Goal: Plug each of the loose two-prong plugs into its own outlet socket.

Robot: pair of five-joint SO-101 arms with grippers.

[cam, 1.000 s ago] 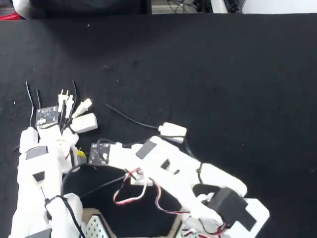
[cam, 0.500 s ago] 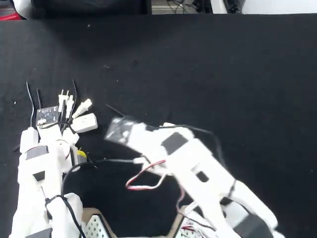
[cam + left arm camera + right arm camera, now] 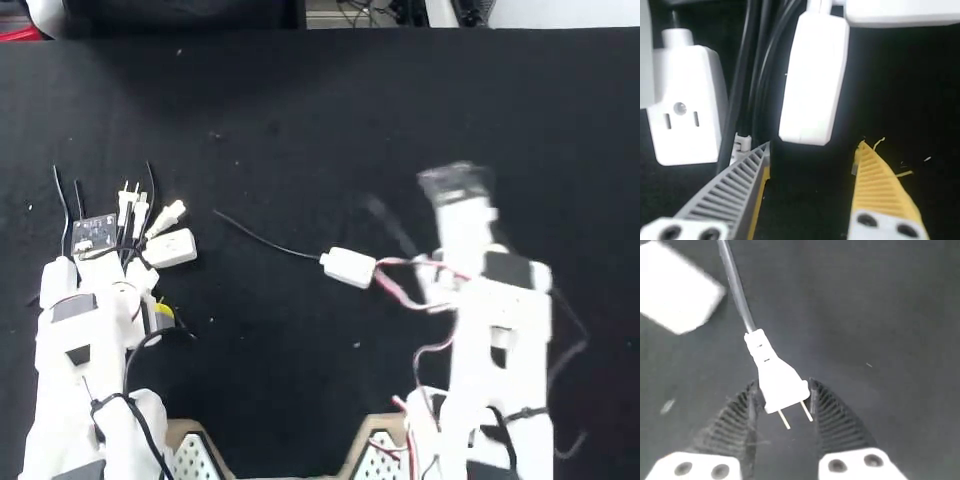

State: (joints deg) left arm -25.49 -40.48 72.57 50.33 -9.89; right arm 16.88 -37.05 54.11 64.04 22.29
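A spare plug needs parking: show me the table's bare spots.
Free: the far side of the black cloth table, and the near patch between the white left arm and white right arm, short of the white socket block. Crowded: white two-prong plugs and black cords at the left gripper.

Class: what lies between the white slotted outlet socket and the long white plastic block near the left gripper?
Black cables run between that white slotted socket and the white block, in the left wrist view.

At left, loose plugs [image 3: 135, 205] lie just behind an outlet socket [image 3: 170, 248], both ahead of the left gripper [image 3: 812, 150]; second socket [image 3: 348, 267] near centre, left of the right gripper [image 3: 782, 387], a plug [image 3: 777, 377] between its fingers.
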